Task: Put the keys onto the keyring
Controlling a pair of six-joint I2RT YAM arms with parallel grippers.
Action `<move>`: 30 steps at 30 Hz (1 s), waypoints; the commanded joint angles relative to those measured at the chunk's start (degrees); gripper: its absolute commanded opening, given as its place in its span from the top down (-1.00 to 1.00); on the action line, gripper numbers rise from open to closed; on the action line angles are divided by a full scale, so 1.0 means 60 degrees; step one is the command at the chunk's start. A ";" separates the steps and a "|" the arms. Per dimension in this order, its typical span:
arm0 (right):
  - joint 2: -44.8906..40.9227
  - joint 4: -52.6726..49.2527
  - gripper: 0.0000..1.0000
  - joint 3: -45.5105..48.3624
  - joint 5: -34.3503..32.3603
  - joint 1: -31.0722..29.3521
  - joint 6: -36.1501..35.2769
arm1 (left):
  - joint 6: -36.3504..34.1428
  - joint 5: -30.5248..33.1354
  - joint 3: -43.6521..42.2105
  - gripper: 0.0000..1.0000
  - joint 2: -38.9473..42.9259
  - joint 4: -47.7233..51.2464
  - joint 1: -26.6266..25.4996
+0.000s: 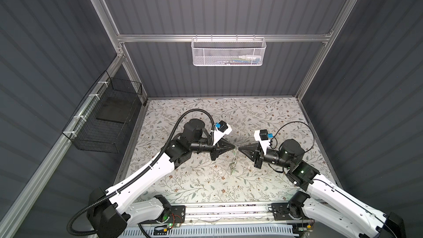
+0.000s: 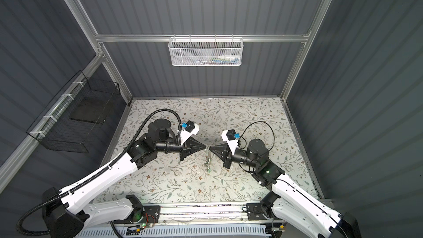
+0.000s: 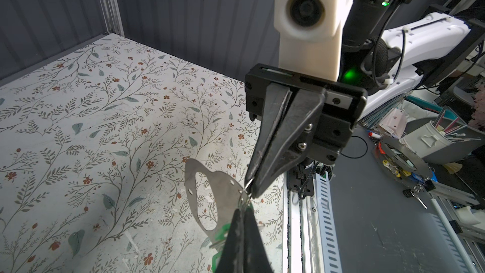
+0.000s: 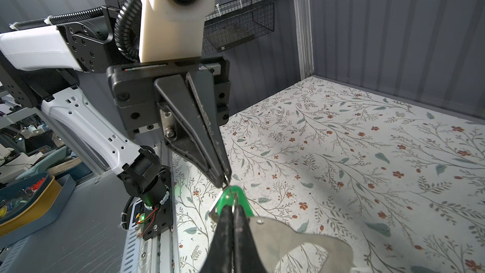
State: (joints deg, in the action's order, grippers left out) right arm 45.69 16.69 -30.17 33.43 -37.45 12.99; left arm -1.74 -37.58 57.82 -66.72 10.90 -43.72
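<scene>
The table [image 1: 206,115] wears a pale covering printed with grey-green leafy sprigs and small rust-red flowers, scuffed in places. Dark grey ribbed walls [image 1: 34,42] close it in on three sides, held by a silver aluminium frame [image 1: 224,38].

On the left wall hangs a black wire basket [image 1: 103,120], tied to the frame with white zip ties, with a dark flat plate inside. A small pale label on that plate, seen in the right wrist view, is too small to read.

Next, the left end effector [image 1: 233,149] reaches to mid-table, its black tapered fingers pressed together on a small silver split ring [image 3: 246,197]. On the back rail, about mid-width, a white mesh basket [image 1: 227,52] holds blurred items with nothing legible.

The large light grey flat metal keyring [image 3: 223,193], a rounded loop, is right at the meeting fingertips, over the middle of the table. I cannot tell whether its lower end touches the surface. Bright green plastic key tags [image 4: 240,195] cluster with it, one just behind the right fingertips.

The right end effector [image 1: 239,149], tip to tip with the left, is likewise closed, pinching the thin silver ring wire.
</scene>
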 commanded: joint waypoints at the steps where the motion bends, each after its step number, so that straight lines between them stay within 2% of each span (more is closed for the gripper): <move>1: -0.0042 0.0441 1.00 0.0024 0.0115 -0.0042 -0.0050 | 0.0041 -0.0254 0.0188 1.00 0.0041 0.0099 0.0022; 16: 0.0039 0.0529 1.00 -0.0008 0.0333 -0.0058 -0.0010 | -0.0003 -0.0335 0.0271 1.00 -0.0161 0.0061 0.0035; 23: 0.0013 0.0401 1.00 -0.0014 0.0189 -0.0059 -0.0072 | -0.0110 0.0775 -0.0016 1.00 0.0301 -0.0374 0.0033; 30: 0.0169 0.0094 1.00 -0.0169 0.0038 -0.0057 -0.0159 | -0.1328 0.1421 -0.0121 1.00 0.0529 -0.0104 0.0036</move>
State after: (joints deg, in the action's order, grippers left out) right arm 46.59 17.65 -30.22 33.95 -37.78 12.78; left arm -5.04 -33.63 57.47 -65.23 10.35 -44.31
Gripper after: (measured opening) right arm 0.049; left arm 0.045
